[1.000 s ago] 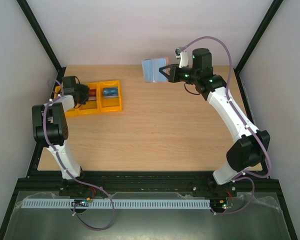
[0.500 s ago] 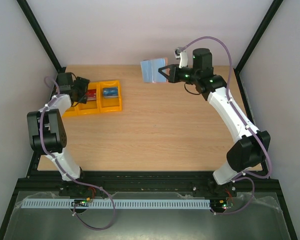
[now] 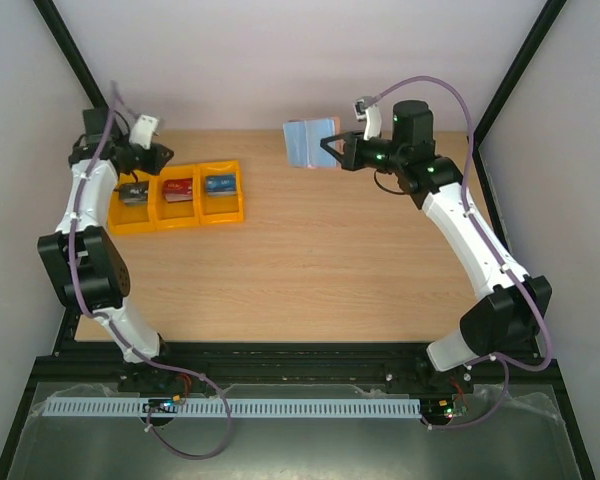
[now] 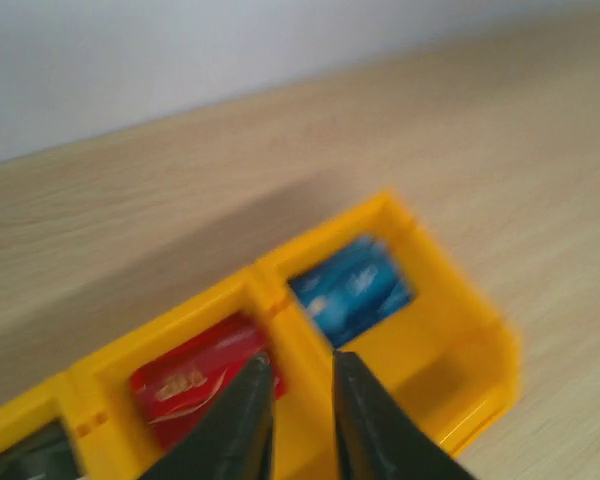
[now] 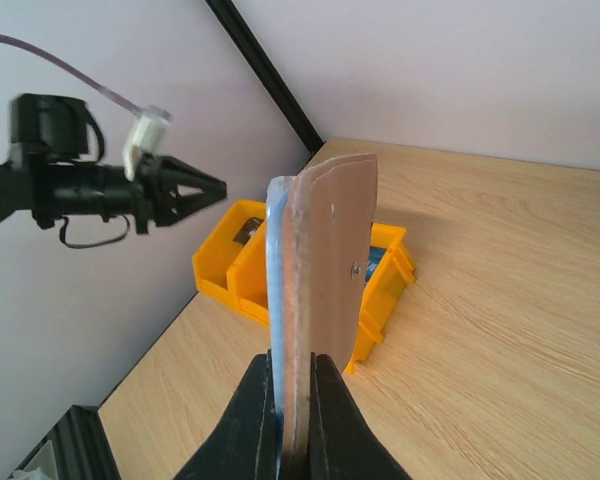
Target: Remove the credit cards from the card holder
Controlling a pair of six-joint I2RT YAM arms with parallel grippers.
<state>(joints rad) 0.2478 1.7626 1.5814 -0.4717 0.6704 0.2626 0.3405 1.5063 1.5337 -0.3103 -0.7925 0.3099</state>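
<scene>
Three credit cards (image 3: pixel 180 190), grey, red and blue, lie one to a compartment in the yellow tray (image 3: pixel 225 212), so the emptying step looks finished or nearly so. The right hand (image 3: pixel 330 150) is clenched on the card holder (image 3: pixel 310 142), held upright above the worktop's (image 3: pixel 330 260) far edge. The left hand (image 3: pixel 160 155) is pinched nearly closed on nothing. Next, the holder wants checking for a leftover card, which I cannot see from here. Against a second ago, the left arm has lifted off the tray; the holder has barely shifted.
</scene>
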